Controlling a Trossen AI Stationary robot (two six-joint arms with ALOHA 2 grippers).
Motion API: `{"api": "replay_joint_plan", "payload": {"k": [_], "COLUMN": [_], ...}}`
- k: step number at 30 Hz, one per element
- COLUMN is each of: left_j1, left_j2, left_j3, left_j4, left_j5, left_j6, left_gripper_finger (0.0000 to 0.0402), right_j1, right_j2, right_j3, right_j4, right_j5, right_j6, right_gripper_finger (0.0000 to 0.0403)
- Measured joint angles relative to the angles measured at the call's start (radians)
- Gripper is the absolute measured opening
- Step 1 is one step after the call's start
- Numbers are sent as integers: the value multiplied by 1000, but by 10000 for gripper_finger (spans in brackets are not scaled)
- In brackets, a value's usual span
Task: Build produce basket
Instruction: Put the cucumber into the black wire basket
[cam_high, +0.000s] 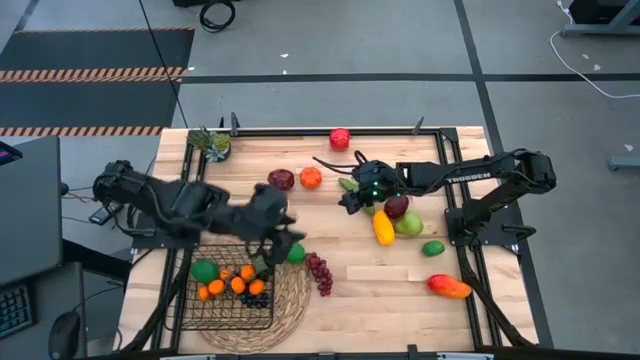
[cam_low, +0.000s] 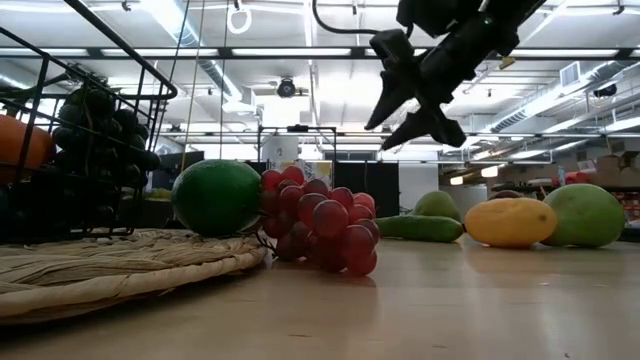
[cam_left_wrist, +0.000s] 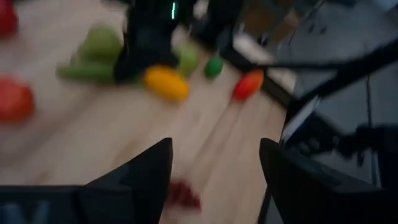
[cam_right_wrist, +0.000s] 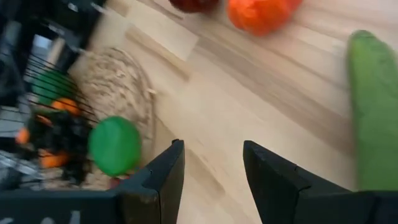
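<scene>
Cucumber (cam_right_wrist: 373, 106) lies lengthwise beside the empty right gripper (cam_right_wrist: 211, 177) — fingers spread; left gripper (cam_left_wrist: 214, 180) spread too.

Black wire basket (cam_high: 190, 305) holds oranges (cam_high: 232, 285); other produce (cam_high: 384, 227) lies scattered on wood.

Two dark arms, matte black throughout, chunky rounded joints. Right arm (cam_high: 480, 172): long straight link w/ white TROSSEN lettering along it, black cable looping off near the wrist, small green light glowing on the wrist block. Left arm (cam_high: 170, 205): same black build, bulky shoulder housing, thin dark cables trailing off at the far-left side. Right gripper (cam_right_wrist: 211, 177): two flat black fingers (cam_right_wrist: 163, 177), angular, tapered w/ bevelled edges, plastic-looking. Left gripper (cam_left_wrist: 214, 180): same black wedge-shaped fingers (cam_left_wrist: 146, 177), smooth faces, no visible markings. From desk level: right fingers dark, pointed, claw-like silhouette.
</scene>
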Motion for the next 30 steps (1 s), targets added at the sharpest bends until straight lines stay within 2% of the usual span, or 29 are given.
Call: {"api": "replay_joint_plan", "payload": {"k": [7,14,25,30], "left_j1": [125,157,133,128], "left_j2": [1,1,1,1], "left_j3": [0,0,0,0], "left_j4": [202,287,280,280], "left_j5": [1,4,4,4], "left_j6": [122,136,135,135], "left_gripper_finger": [232,228,228,229], "right_j1": [11,35,36,41], "right_j2": [0,0,0,0], "right_j3": [-1,-9,-83,-133], "right_j4": [-176,-234,-173,-168], "right_j5": [77,104,116,115], "right_j6": [-76,-133,-113,-72], "right_gripper_finger": [170,184,287,306]}}
